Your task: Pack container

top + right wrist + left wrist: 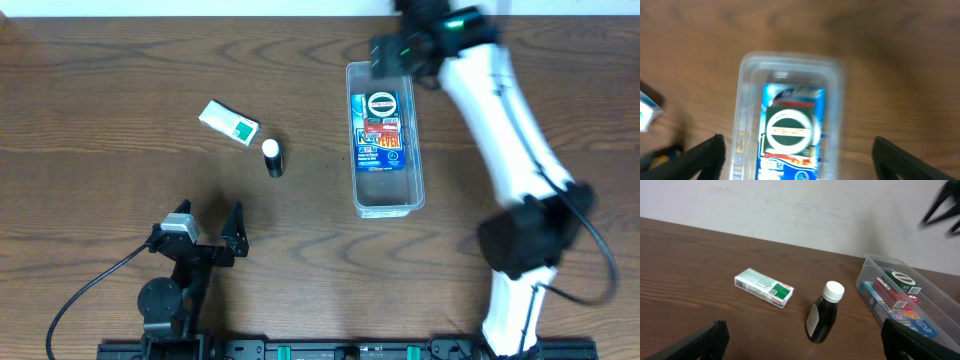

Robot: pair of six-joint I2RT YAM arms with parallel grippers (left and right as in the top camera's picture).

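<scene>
The clear plastic container (388,190) lies lengthwise right of centre. Inside it lie a blue box (380,150) with a red box and a green-and-white box (383,104) on top. It also shows in the left wrist view (940,300) and the right wrist view (790,65). A white-and-green box (229,122) (764,286) and a dark bottle with a white cap (272,157) (824,314) are on the table to its left. My right gripper (797,157) is open and empty above the container's far end (405,55). My left gripper (208,215) (802,340) is open and empty near the front, facing the bottle.
The table is dark wood (100,150). A white wall (790,205) stands behind it. My right arm's white links (510,130) stretch from the front right over the table beside the container. A black cable (90,290) trails from the left gripper's camera.
</scene>
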